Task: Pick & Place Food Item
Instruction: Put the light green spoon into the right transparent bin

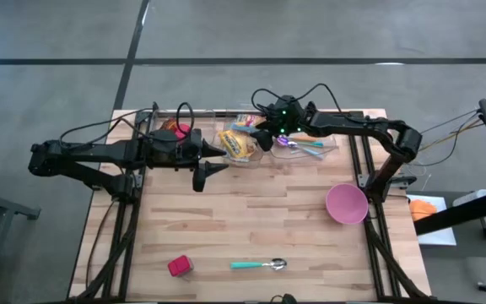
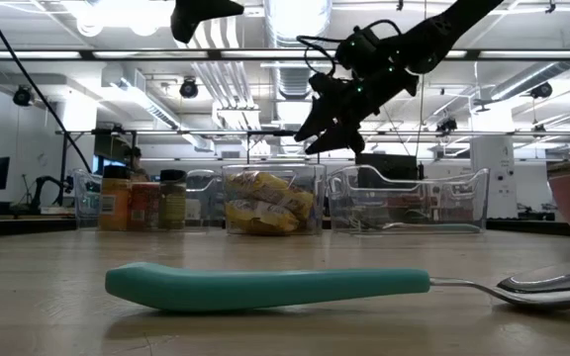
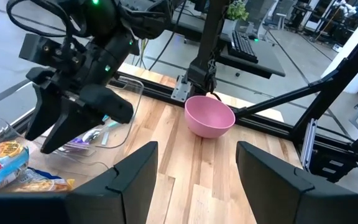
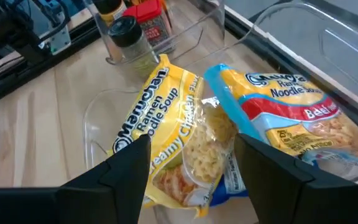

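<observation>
Two ramen noodle packets, a yellow one and a blue-edged one, lie in a clear bin at the table's far side, leaning on each other. My right gripper hovers open just above them with nothing between its fingers; it also shows in the high view and in the low view above the bin. My left gripper waits open over the table left of the bin, and its fingers hold nothing.
A bin of spice jars stands left of the noodle bin, and a bin of utensils right of it. A pink bowl sits at the right. Near the front edge lie a teal-handled spoon and a small red item.
</observation>
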Robot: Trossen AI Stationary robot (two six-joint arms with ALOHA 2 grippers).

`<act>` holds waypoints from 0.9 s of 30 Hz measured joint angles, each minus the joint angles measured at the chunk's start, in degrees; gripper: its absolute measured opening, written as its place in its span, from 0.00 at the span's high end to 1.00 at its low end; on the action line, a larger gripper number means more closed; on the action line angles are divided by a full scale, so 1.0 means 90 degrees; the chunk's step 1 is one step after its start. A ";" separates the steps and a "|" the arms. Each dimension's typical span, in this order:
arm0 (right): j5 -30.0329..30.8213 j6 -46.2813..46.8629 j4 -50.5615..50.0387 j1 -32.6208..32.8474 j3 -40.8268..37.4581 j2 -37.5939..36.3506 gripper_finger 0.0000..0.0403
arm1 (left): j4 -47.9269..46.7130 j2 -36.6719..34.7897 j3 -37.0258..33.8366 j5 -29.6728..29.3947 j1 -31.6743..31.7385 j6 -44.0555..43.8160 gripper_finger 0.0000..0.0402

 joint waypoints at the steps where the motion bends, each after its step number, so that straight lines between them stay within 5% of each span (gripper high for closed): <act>1: -0.0004 -0.0030 -0.0049 0.0002 -0.0001 -0.0025 0.43 | -0.0001 0.0000 0.0000 0.0000 0.0000 0.0000 0.44; 11: -0.0274 -0.1197 -0.1395 0.0868 -0.0001 -0.0728 0.43 | -0.0221 -0.0035 0.0005 0.0000 0.0000 -0.0087 0.44; 17: 0.0327 -0.1717 -0.2553 0.1940 -0.0001 -0.1412 0.43 | -0.0383 -0.0076 0.0005 0.0004 0.0000 -0.0102 0.44; 27: 0.1853 -0.0961 -0.2960 0.3777 -0.0034 -0.2055 0.43 | -0.1314 -0.0217 0.0009 0.0080 0.0002 -0.0126 0.44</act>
